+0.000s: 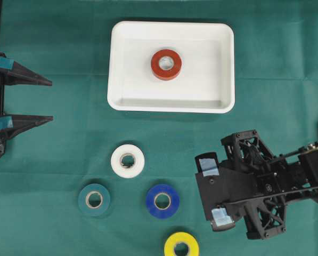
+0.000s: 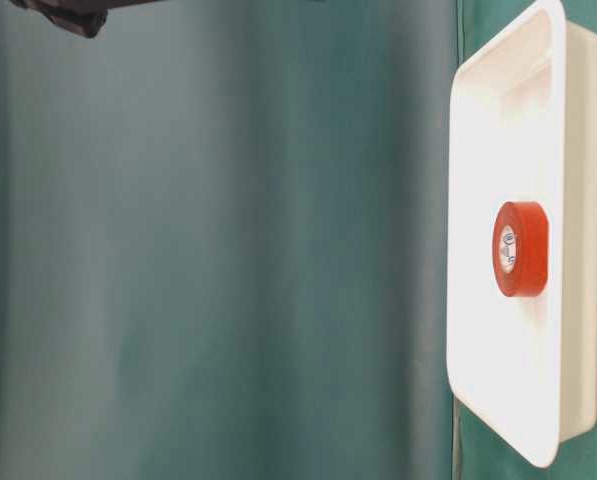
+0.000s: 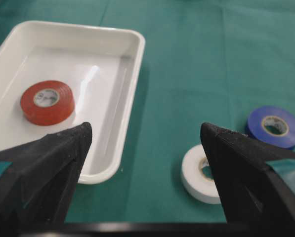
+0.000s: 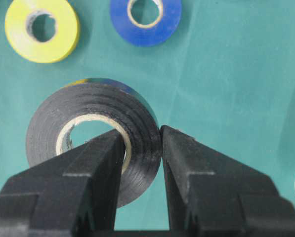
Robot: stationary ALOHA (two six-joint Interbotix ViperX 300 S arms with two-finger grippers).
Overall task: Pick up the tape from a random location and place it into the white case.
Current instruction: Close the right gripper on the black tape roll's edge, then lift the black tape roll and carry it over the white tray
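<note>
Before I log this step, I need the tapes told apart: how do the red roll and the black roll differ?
The red roll lies flat in the white case; the black roll is outside it, over the green cloth. The red roll is free of any hand; the right hand is clamped on the black roll's wall. Both are ring-shaped tape rolls.
</note>
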